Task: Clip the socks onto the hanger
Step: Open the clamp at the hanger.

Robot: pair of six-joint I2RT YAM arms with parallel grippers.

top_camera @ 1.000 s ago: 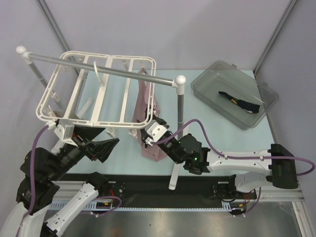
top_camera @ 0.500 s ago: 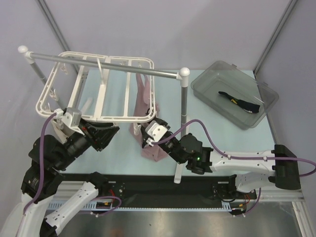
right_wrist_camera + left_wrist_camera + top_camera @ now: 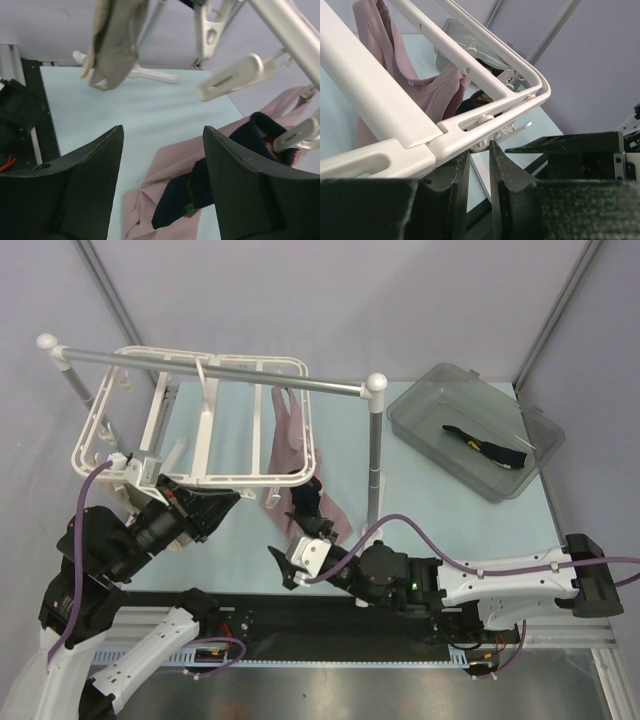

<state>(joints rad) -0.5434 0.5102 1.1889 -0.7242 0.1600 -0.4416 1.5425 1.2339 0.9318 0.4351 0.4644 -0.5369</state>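
1. Navy, nearly black, one sock (image 3: 305,502) hangs from a clip at the near right corner of the white plastic hanger (image 3: 245,478) and lies against a pink cloth (image 3: 290,440). In the right wrist view the sock (image 3: 200,185) shows a red patch up by the clip.
2. A second sock (image 3: 487,449), dark with a yellow band, lies in the clear bin (image 3: 430,400) far right, well apart from the hanger.
3. The hanger hangs under a silver rail (image 3: 335,388).
4. The right gripper (image 3: 282,565) sits low near the hung sock, its fingers spread wide with nothing between them.
5. The left gripper (image 3: 479,152) is at the hanger's near rim, its fingers drawn to a narrow slit. I cannot tell whether they pinch the rim or a clip.
6. From above, only a dark strip of the hung sock shows below the rim. A beige cloth (image 3: 112,40) is cut off at the top of the right wrist view.
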